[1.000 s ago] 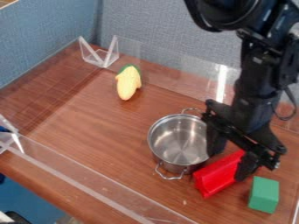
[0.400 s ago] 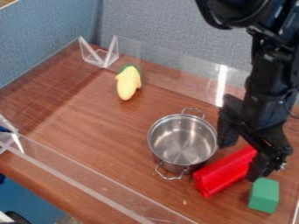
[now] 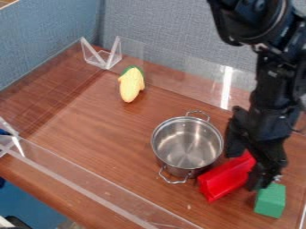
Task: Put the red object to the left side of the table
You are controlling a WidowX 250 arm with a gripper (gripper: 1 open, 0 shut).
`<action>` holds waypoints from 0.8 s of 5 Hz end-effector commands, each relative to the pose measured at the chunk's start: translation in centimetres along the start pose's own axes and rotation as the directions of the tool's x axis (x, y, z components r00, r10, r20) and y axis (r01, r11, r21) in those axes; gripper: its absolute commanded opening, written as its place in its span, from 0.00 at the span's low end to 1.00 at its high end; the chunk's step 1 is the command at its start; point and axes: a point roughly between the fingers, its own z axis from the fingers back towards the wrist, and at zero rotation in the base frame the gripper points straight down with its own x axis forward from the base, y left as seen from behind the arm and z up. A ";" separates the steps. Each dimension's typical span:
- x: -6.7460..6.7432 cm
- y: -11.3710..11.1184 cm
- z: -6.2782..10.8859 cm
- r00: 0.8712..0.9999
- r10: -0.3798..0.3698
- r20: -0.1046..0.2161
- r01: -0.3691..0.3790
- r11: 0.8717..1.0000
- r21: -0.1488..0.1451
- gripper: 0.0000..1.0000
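Wood-grain table (image 3: 84,112), arm lower than before, fingers (image 3: 264,170) now spread open astride red object (image 3: 227,177), pot (image 3: 188,143) unmoved

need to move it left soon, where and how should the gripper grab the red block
Grip the red object across its narrow width near mid-length, coming straight down from above. It lies flat, long and slim, with the steel pot close on one side and the green block on the other, so the top looks like the clearest approach for the open gripper.

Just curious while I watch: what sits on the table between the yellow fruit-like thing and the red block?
In the camera view, the steel pot stands between the yellow fruit and the red object, close beside the red one. The rest is bare wood.
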 end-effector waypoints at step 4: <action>-2.1 1.9 -2.0 1.000 0.008 -0.016 -0.008 1.000 -0.023 0.00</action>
